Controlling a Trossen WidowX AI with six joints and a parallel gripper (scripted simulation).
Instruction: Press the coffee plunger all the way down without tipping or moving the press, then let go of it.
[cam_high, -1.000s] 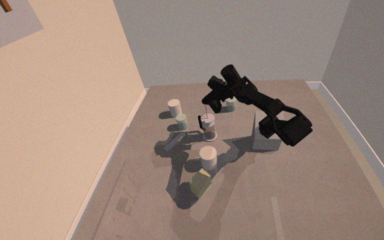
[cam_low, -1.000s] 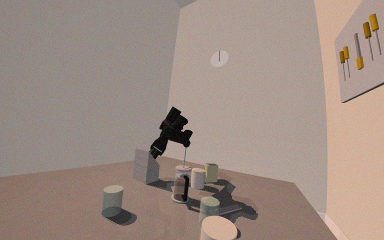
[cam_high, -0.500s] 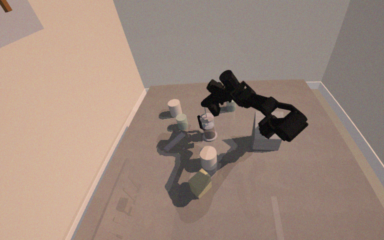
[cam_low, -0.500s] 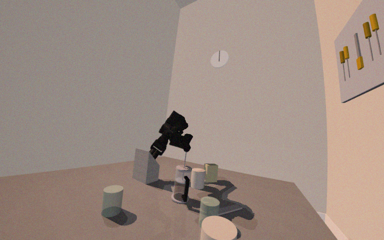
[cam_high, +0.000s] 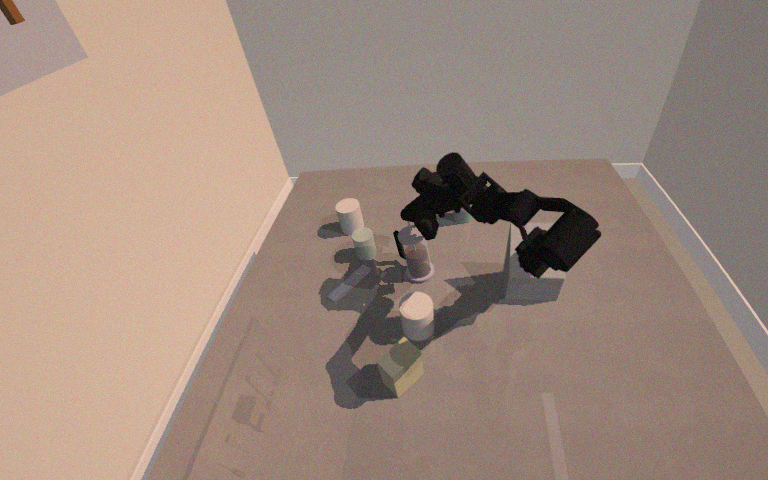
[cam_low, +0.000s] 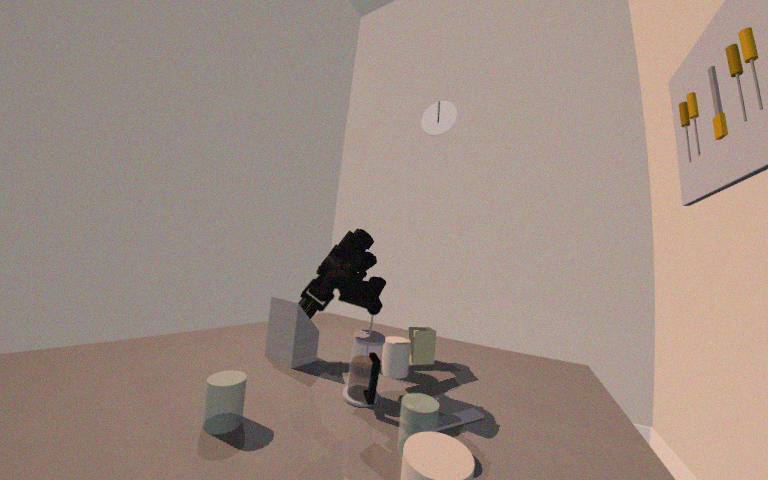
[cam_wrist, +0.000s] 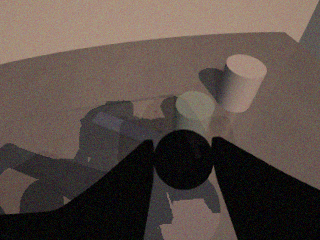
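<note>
A white cylinder (cam_high: 417, 316) (cam_low: 395, 357) and a yellowish block (cam_high: 400, 367) (cam_low: 423, 346) stand near the press (cam_high: 417, 257) (cam_low: 361, 370). The press is upright, its long axis vertical. The partly open claw (cam_high: 428, 230) (cam_low: 374, 308) (cam_wrist: 182, 146) grips the black plunger knob (cam_wrist: 183, 161).

black knob (cam_wrist: 183, 160) between tool (cam_wrist: 182, 146) fingertips

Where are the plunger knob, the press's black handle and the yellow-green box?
Plunger knob (cam_wrist: 183, 160): wrist view, its round top.
Black handle (cam_high: 399, 244) (cam_low: 372, 378): top and exterior views, its grip.
Yellow-green box (cam_high: 408, 374) (cam_low: 422, 346): same two views, its side.
</note>
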